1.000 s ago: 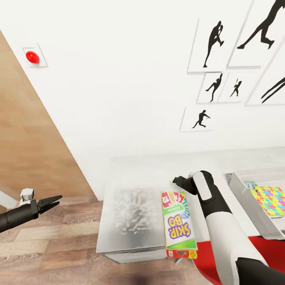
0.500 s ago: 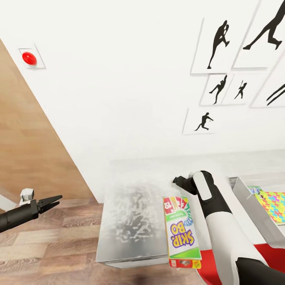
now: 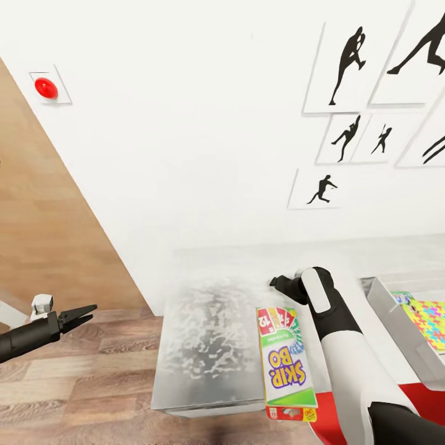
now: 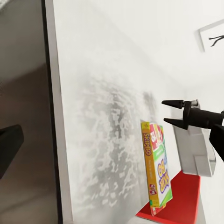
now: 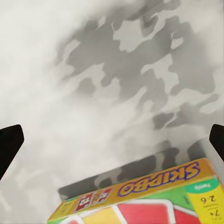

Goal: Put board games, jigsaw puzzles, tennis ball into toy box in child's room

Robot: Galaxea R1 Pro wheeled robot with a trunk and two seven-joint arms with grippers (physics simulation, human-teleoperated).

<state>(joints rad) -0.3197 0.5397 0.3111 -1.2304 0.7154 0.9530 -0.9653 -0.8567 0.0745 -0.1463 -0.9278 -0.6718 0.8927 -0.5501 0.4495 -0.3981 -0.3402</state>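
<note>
The table (image 3: 210, 334) has a long, pale grey top with a mottled, glossy sheen, set against a plain white wall (image 3: 185, 154) hung with black silhouette prints (image 3: 349, 62). On it lies the Skip-Bo box (image 3: 284, 361), a long flat carton printed in red, green and yellow, lying flat near the front edge with one short end reaching over that edge. The right gripper (image 3: 279, 284), dark and slim on a white and black arm, hovers just past the box's far end, above the bare tabletop; the left wrist view shows it (image 4: 173, 113) from the side with its two pointed fingers spread apart and nothing between them. At the right edge of the head view stands the toy box (image 3: 386, 315), a shallow light grey tray with flared walls, holding a jigsaw puzzle (image 3: 429, 321) in a bright interlocking pattern. The left gripper (image 3: 86, 312) hangs off the table over the wood-plank floor (image 3: 80, 383), its tapered fingers spread wide and empty. The right wrist view shows the carton's narrow side (image 5: 158, 184) with its purple lettering, and the cloudy grey reflections on the tabletop. A red shape (image 3: 414, 402) shows below the table edge.
</note>
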